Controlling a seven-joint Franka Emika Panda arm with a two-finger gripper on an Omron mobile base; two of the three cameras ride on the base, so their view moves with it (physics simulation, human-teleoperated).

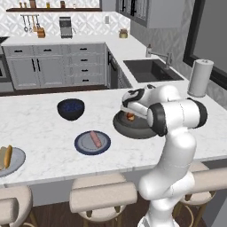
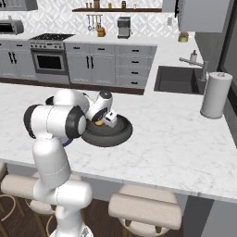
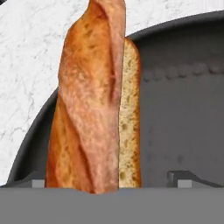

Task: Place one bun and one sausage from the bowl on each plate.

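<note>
The wide dark bowl (image 1: 133,128) (image 2: 111,136) (image 3: 183,109) sits on the white marble counter. My gripper (image 1: 130,116) (image 2: 100,122) (image 3: 111,181) is down inside it, open, with its fingertips (image 3: 183,179) on either side of a long brown bun (image 3: 94,109); there is a gap on the right side. The blue-rimmed plate (image 1: 80,146) holds a sausage (image 1: 95,138). On the light grey plate (image 1: 17,163) at the left edge lies a bun (image 1: 6,156). My arm hides much of the bowl.
A smaller black bowl with a blue inside (image 1: 71,108) stands behind the plates. A paper towel roll (image 1: 199,77) (image 2: 215,95) and a sink (image 1: 150,70) (image 2: 178,79) lie to the right. Stools (image 1: 103,195) line the counter's near edge.
</note>
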